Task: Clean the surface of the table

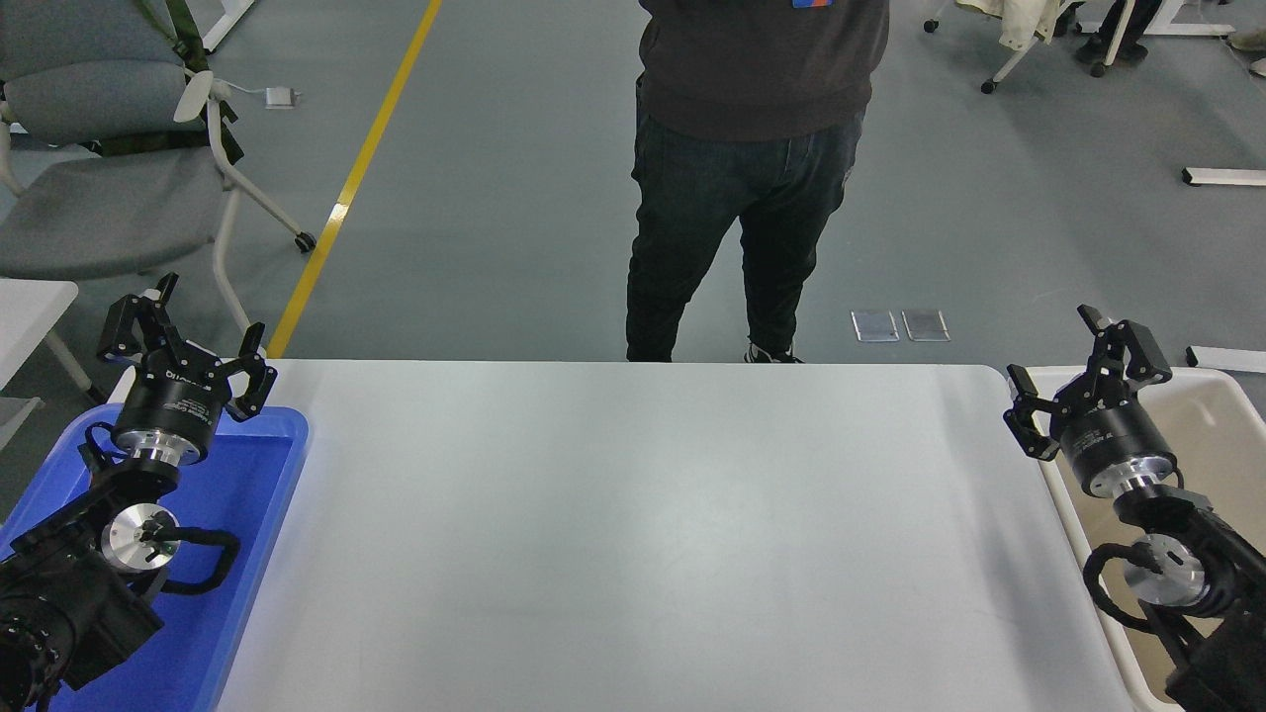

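The table surface (643, 534) is a wide, plain white tabletop with rounded corners; nothing lies on it. My right gripper (1078, 371) is open and empty, raised over the table's far right corner beside the beige tub. My left gripper (188, 341) is open and empty, parked at the lower left above the far end of the blue tray.
A blue tray (247, 494) sits at the table's left edge under my left arm. A beige tub (1226, 396) stands off the right edge. A person (752, 168) in dark clothes stands at the far side. A grey chair (109, 178) is at the upper left.
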Controlling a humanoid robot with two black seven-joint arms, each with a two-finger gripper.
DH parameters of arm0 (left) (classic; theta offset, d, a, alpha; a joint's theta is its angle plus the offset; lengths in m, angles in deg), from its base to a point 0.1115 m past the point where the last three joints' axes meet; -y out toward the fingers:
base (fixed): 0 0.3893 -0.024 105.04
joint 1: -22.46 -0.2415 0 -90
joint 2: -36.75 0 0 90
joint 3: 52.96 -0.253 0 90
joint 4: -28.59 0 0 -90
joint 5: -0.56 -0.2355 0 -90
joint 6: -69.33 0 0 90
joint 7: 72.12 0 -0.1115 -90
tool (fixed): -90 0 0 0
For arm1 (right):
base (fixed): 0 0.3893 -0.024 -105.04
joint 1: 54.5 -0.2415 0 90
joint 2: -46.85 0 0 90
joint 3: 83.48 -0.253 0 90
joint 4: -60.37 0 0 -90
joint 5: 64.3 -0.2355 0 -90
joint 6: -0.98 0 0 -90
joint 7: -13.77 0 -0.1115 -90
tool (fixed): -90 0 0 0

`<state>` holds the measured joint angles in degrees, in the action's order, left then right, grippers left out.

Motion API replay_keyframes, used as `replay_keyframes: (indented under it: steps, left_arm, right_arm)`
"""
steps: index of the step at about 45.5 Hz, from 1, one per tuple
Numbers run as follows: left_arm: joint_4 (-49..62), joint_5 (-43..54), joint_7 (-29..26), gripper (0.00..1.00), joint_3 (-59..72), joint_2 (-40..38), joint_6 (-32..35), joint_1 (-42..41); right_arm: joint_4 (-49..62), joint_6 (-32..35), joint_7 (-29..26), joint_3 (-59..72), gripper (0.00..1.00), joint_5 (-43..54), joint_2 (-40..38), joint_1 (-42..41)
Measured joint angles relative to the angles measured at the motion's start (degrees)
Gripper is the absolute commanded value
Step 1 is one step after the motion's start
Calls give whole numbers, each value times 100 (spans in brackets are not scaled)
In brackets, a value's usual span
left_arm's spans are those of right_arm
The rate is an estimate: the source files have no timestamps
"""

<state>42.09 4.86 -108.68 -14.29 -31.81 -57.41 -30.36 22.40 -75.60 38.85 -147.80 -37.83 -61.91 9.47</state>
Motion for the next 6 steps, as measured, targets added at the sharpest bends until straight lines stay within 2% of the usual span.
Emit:
replay_keyframes:
  steps: [6]
  left_arm:
    - [-1, 0, 0, 100, 0, 0, 0, 0]
  right_arm:
    - [-4, -8, 37, 19, 99, 27, 58, -46]
